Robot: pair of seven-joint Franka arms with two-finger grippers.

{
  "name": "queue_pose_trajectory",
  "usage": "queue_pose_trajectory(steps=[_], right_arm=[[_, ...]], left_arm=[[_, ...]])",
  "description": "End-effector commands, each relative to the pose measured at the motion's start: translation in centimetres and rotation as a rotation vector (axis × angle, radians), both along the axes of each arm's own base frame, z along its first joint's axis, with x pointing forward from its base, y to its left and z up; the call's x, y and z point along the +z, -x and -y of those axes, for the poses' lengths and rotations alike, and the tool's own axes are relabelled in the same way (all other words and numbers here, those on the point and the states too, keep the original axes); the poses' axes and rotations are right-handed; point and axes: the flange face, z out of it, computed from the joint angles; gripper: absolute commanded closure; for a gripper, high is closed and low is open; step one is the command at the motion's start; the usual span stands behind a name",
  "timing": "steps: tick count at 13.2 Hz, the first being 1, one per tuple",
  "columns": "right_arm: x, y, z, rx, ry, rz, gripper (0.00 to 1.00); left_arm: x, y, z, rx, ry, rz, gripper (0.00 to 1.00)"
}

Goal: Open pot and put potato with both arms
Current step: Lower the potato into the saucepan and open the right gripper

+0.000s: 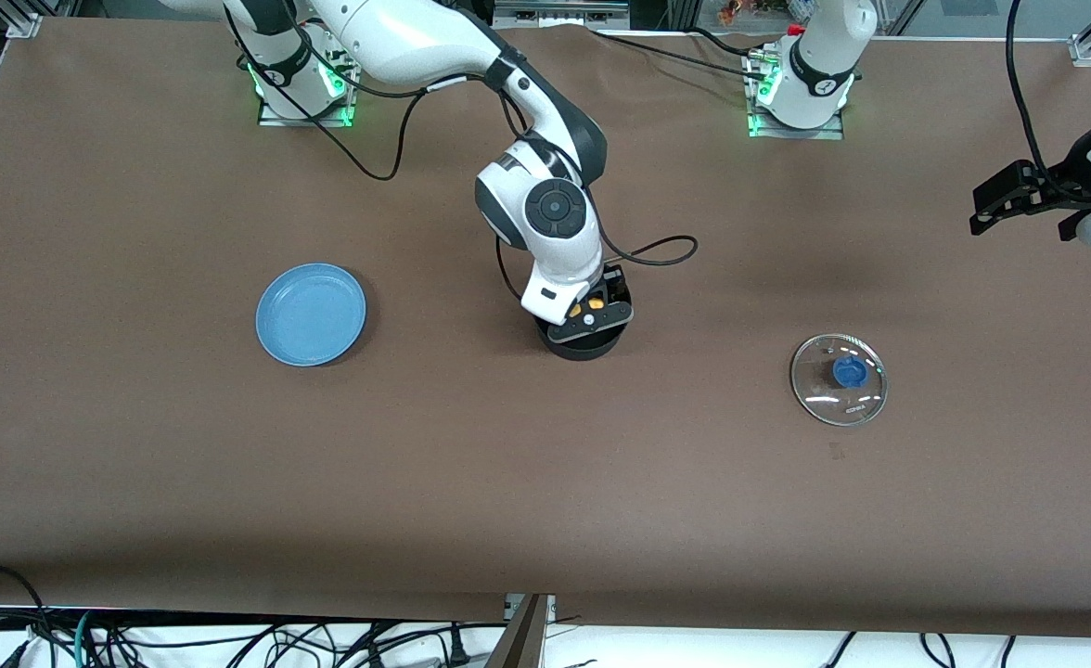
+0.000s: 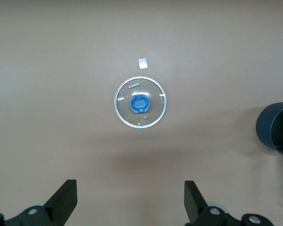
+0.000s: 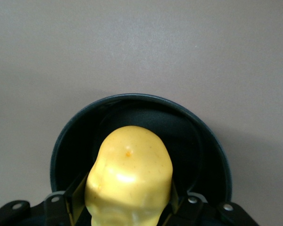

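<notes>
The black pot [image 1: 584, 341] stands uncovered at the middle of the table; its blue handle is hidden under the right arm. My right gripper [image 1: 592, 311] is over the pot's mouth, shut on the yellow potato [image 1: 594, 302]. In the right wrist view the potato [image 3: 129, 172] sits between the fingers [image 3: 77, 195], just above the dark pot [image 3: 66, 141]. My left gripper [image 1: 983, 211] is open and empty, up in the air at the left arm's end of the table. In the left wrist view its fingers [image 2: 63, 201] stand wide apart, and the pot [image 2: 273, 129] shows at the edge.
The clear glass lid with a blue knob [image 1: 839, 378] lies flat on the table toward the left arm's end and also shows in the left wrist view [image 2: 140, 102]. A light-blue plate [image 1: 311, 314] lies toward the right arm's end. A black cable [image 1: 657, 250] loops by the pot.
</notes>
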Motion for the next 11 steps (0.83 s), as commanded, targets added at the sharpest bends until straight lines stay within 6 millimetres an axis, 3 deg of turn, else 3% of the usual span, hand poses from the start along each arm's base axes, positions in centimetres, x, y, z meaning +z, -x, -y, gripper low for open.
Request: queue_pose_trajectory(steps=[1,2,6,8,9,10,11], right_arm=[[-0.9,0.1,-0.7,-0.013,0.018,0.015,0.59],[-1.3,0.2,-0.6,-0.017,0.023,0.01,0.57],[-1.1,0.0,-0.4,-0.033,0.023,0.009,0.29],[-0.8,0.0,-0.4,-0.034,0.02,0.01,0.26],[-0.9,0.0,-0.4,-0.037,0.021,0.009,0.17],[-0.7,-0.2,-0.3,-0.039,0.019,0.011,0.0],[-0.4,-0.5,-0.1,-0.041,0.015,0.012,0.0]], left_arm=[[0.5,0.0,0.2,-0.003,0.023,0.008,0.0],[0.6,0.0,0.2,-0.003,0.025,0.009,0.0],[0.6,0.0,0.2,-0.003,0.025,0.014,0.0],[0.7,0.0,0.3,-0.002,0.025,0.014,0.0],[0.7,0.0,0.3,-0.005,0.025,0.014,0.0],[0.8,0.1,0.3,-0.005,0.025,0.014,0.0],[0.7,0.1,0.4,-0.005,0.025,0.012,0.0]])
